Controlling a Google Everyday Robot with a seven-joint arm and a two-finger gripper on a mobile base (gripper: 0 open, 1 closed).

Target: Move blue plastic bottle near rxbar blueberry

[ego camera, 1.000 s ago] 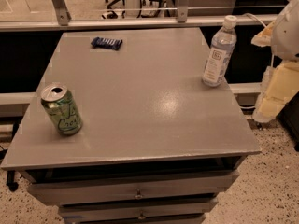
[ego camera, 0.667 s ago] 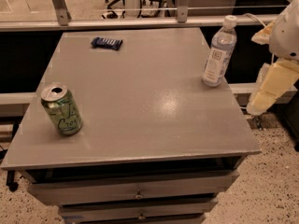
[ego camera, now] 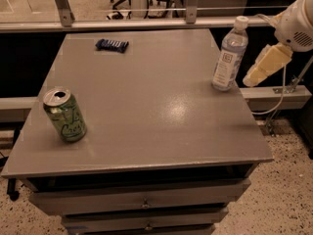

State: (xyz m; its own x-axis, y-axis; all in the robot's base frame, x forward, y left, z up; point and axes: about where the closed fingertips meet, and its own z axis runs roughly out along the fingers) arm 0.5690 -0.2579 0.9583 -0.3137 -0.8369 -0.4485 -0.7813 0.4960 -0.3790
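The blue plastic bottle stands upright near the table's right edge, clear and bluish, with a white cap and a white label. The rxbar blueberry, a small flat dark blue wrapper, lies at the far left-centre of the table, well away from the bottle. My gripper, cream coloured, hangs off the table's right side, just right of the bottle at about label height and apart from it. It holds nothing that I can see.
A green soda can stands near the table's front left. A metal rail runs behind the table. Drawers sit below the top. A cable hangs at the right.
My gripper has moved left, closer to the bottle. The bottle, bar and can have not moved.
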